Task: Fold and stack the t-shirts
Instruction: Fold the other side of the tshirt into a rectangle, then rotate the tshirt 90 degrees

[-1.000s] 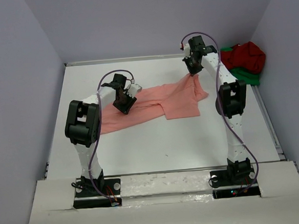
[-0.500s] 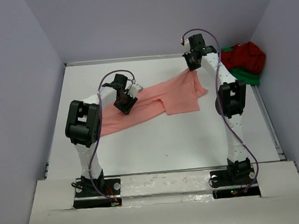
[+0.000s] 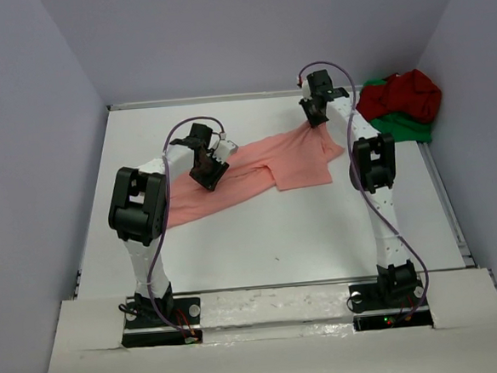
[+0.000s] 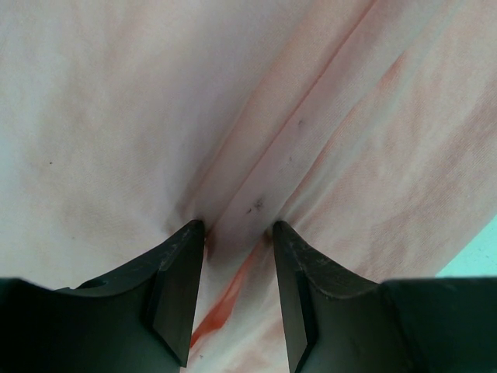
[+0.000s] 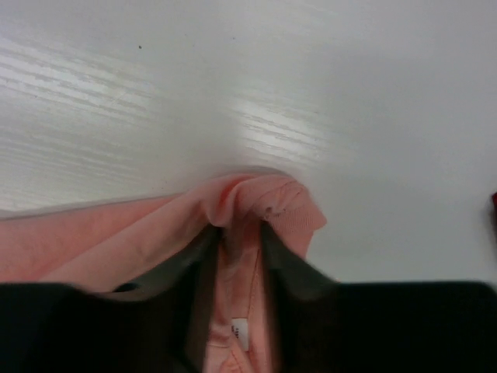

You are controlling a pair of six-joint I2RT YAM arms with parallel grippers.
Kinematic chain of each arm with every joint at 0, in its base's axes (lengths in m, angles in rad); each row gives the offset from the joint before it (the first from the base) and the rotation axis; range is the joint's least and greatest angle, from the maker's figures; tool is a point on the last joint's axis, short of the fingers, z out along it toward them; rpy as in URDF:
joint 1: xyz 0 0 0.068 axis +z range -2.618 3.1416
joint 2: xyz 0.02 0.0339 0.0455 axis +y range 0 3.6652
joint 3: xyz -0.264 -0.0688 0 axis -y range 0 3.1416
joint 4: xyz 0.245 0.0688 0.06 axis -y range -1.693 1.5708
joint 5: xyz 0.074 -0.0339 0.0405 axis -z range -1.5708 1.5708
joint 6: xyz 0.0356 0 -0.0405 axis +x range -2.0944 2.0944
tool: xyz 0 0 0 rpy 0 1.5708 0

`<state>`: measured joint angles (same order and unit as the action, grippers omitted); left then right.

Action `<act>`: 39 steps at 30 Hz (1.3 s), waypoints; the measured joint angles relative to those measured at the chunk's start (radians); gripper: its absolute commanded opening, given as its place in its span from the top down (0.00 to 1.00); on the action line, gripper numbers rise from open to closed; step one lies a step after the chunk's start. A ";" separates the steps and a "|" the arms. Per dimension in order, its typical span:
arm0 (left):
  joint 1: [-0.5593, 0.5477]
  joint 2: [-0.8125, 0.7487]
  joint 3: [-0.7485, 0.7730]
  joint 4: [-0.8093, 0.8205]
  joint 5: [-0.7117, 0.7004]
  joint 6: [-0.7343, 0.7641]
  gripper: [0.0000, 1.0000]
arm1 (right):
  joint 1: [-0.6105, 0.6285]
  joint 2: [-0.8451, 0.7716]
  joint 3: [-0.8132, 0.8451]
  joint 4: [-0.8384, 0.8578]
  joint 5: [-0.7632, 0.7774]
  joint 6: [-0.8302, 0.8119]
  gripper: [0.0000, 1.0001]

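Note:
The salmon-pink t-shirt (image 3: 265, 172) lies spread across the middle of the table. My left gripper (image 3: 207, 179) stands on its left part, jaws apart, fingertips pressed into the cloth (image 4: 349, 116) with a raised seam fold between them (image 4: 237, 229). My right gripper (image 3: 315, 120) is at the shirt's far right corner. Its jaws are a little apart, and the collar (image 5: 268, 206) with a white label lies bunched over and between its tips (image 5: 241, 233). The dark red t-shirt (image 3: 404, 94) lies crumpled on the bright green one (image 3: 402, 129) at the far right.
White walls close the table (image 3: 261, 237) at the back and on both sides. The red and green heap sits against the right wall, just right of my right arm. Bare tabletop (image 5: 233, 78) shows beyond the collar.
My right gripper carried the shirt's far corner to the left and farther back, and its jaws have parted slightly. The left gripper has not moved.

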<state>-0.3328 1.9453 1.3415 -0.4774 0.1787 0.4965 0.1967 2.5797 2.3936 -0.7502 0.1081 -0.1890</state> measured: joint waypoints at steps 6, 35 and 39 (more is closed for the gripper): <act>-0.002 0.000 0.000 0.000 -0.003 0.000 0.49 | -0.001 0.001 0.013 0.003 0.015 -0.029 0.14; -0.001 -0.058 0.150 -0.029 -0.047 -0.010 0.36 | 0.162 -0.185 -0.027 -0.183 -0.209 -0.194 0.75; 0.006 -0.058 0.126 -0.011 -0.070 -0.021 0.36 | 0.210 -0.089 -0.039 -0.256 -0.219 -0.224 0.72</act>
<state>-0.3264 1.8877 1.4673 -0.4885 0.1089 0.4755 0.4068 2.4912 2.3543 -1.0058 -0.1112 -0.4126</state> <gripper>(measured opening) 0.637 0.270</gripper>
